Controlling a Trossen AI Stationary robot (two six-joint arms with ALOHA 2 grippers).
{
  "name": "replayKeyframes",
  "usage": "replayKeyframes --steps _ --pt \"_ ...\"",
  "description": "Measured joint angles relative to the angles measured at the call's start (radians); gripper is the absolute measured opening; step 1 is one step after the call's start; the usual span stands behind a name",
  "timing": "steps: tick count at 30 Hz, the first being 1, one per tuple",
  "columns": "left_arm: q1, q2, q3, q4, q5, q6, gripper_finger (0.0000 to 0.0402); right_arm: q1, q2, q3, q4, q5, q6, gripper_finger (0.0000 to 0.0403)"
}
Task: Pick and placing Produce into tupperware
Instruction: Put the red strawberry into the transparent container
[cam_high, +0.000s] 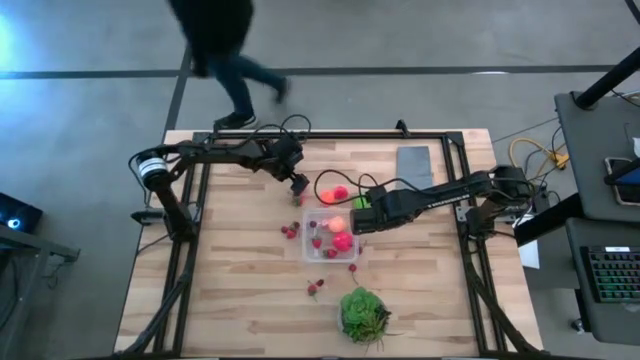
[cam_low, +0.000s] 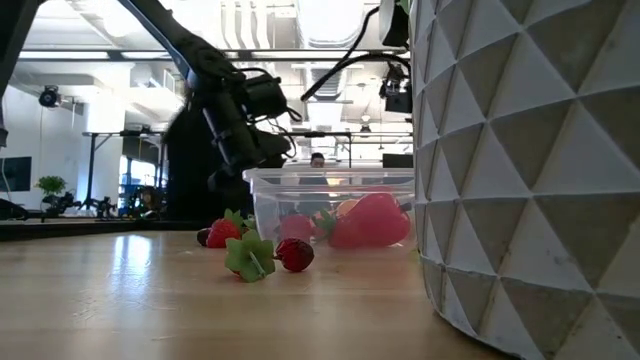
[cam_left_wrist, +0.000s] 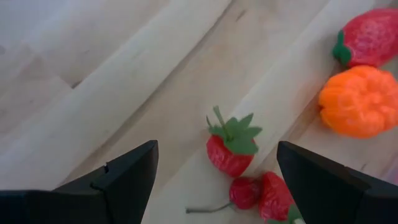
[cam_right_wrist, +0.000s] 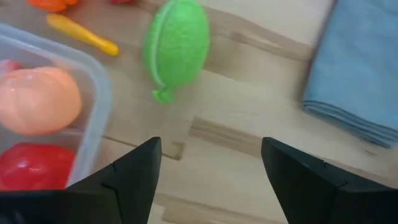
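Observation:
The clear tupperware (cam_high: 311, 250) stands mid-table and holds red, pink and peach pieces (cam_right_wrist: 37, 99). My left gripper (cam_high: 298, 186) is open and empty above the table, left of and beyond the container. A small red strawberry (cam_left_wrist: 231, 149) lies on the wood below and between its fingers, with small berries (cam_left_wrist: 255, 193), an orange piece (cam_left_wrist: 359, 101) and a larger red piece (cam_left_wrist: 370, 37) nearby. My right gripper (cam_high: 360, 216) is open and empty at the container's far right corner (cam_right_wrist: 93, 81). A lime-green piece (cam_right_wrist: 177, 46) lies on the wood just beyond it.
A folded blue-grey cloth (cam_high: 415, 165) lies at the far right. A leafy green bunch (cam_high: 363, 312) sits near the front edge. Loose berries lie left of the container (cam_high: 290, 230) and in front of it (cam_high: 315, 288). A white faceted pot (cam_low: 530, 170) fills the low view's right. A person (cam_high: 215, 40) walks beyond the table.

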Motion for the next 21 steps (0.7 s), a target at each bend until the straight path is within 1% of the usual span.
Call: replayKeyframes --steps 4,8,11,13,16,21 --pt "-0.003 0.001 -0.002 -0.002 0.001 -0.011 0.0313 0.0 -0.002 -0.012 -0.057 -0.017 0.006 0.0264" --pt "-0.013 0.001 -0.01 -0.015 0.019 -0.04 0.0313 0.001 -0.003 -0.024 -0.056 -0.055 0.007 0.0264" --pt "-0.027 0.001 -0.01 -0.012 0.046 -0.072 0.0313 0.004 -0.003 -0.031 -0.056 -0.057 0.008 0.0266" --pt "-0.041 0.001 -0.01 -0.005 0.047 -0.08 0.0313 0.004 -0.003 -0.033 -0.056 -0.061 0.003 0.0267" --pt "-0.063 0.005 -0.01 0.002 0.041 -0.08 0.0313 0.004 -0.003 -0.033 -0.055 -0.06 0.001 0.0264" --pt "-0.076 0.04 -0.01 0.003 -0.001 -0.079 0.0313 0.004 -0.003 -0.034 -0.053 -0.06 0.001 0.0262"
